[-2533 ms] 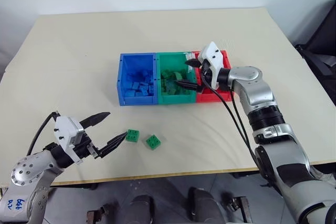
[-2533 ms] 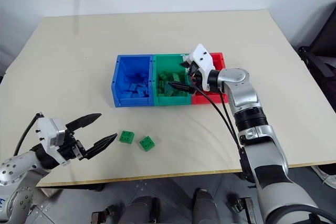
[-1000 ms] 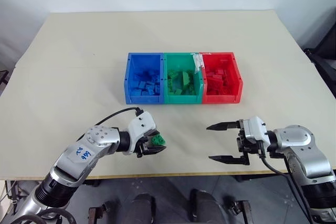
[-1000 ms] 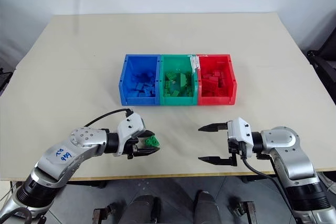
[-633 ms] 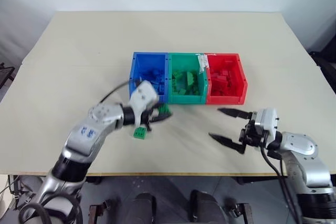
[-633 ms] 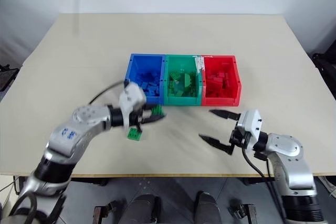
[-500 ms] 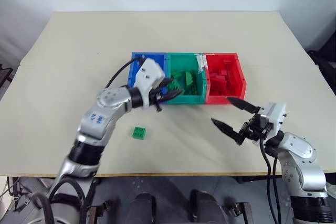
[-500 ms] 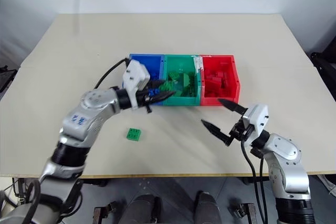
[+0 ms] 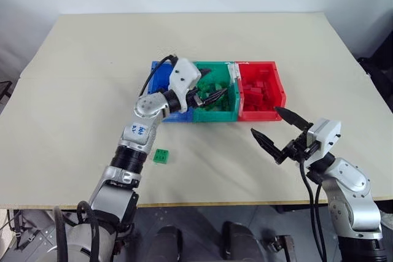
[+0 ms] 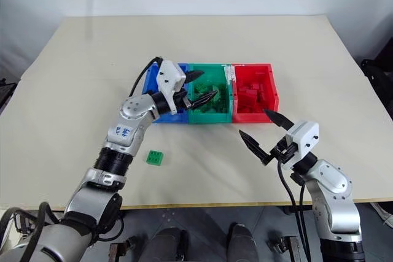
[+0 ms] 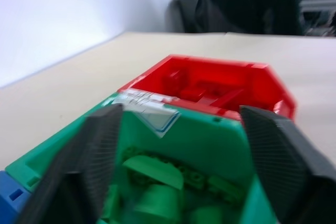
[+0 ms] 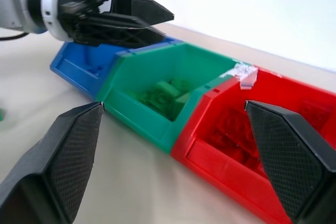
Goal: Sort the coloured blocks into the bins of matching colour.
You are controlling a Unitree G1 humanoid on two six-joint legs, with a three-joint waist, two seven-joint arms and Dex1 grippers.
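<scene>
The three joined bins stand mid-table: the blue bin, the green bin and the red bin. My left gripper hovers over the green bin, open, with nothing between its fingers. Under it lie several green blocks in that bin. Red blocks fill the red bin. One green block lies alone on the table, near the front and left of the bins. My right gripper is open and empty, above the table in front of the red bin, pointing toward the bins.
My left arm crosses the blue bin's front left corner and hides part of it. White tape sticks to the wall between the green and red bins. Bare table surrounds the bins. A dark chair stands beyond the table.
My left gripper carried a green block up from the table to the green bin and opened; the block is no longer between its fingers. My right gripper rose a little and turned toward the bins.
</scene>
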